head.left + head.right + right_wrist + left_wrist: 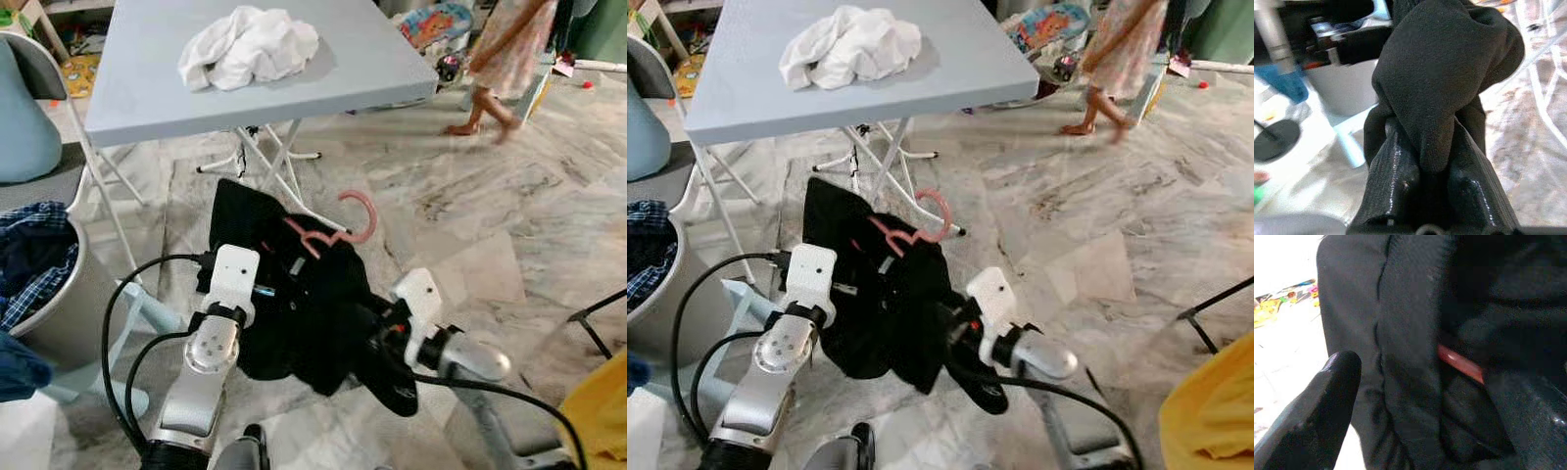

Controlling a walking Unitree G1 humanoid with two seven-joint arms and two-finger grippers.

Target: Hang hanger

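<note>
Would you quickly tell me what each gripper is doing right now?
Left gripper: at the black garment on the pink hanger; open or shut cannot be told.
Right gripper: shut on the garment.

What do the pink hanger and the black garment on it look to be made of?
Hanger: probably plastic, given its smooth, evenly pink hook with a slight sheen. Black garment: soft matte woven or knit cloth; it folds and bunches between the right gripper fingers.

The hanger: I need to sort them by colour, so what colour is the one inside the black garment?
Pink; the hanger shows best in the left eye view.
</note>
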